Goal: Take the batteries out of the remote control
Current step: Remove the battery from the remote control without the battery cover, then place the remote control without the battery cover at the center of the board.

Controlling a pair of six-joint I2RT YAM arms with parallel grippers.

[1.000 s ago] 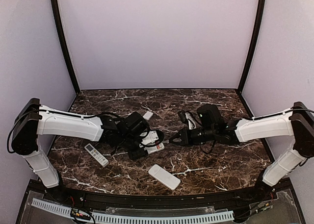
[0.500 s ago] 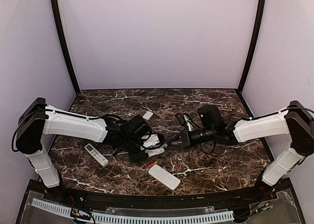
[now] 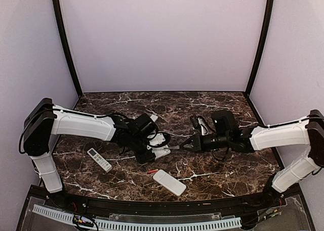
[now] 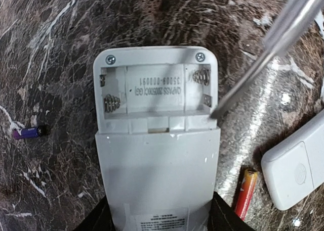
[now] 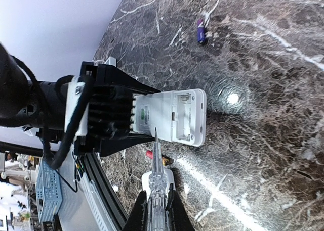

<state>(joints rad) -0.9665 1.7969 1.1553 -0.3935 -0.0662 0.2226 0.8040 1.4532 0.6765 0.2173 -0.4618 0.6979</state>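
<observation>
Grips the remote (image 4: 157, 155) in the half-open left claw (image 4: 159, 215), battery bay empty. Pinches a thin tool (image 4: 268, 44) in the shut right claw (image 5: 157, 206), tip at the bay's edge. Shows 1 orange battery (image 4: 245, 193) on the table (image 4: 50, 44) beside the remote, 1 purple battery (image 4: 29, 132) on its other side.

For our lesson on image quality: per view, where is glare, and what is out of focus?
Left wrist: the remote and its empty compartment are sharp, the tool blurs near the lens, a glare streak crosses the table. Right wrist: a round bright reflection sits on the table beside the remote. Top external: soft, even light, no hot spots.
</observation>
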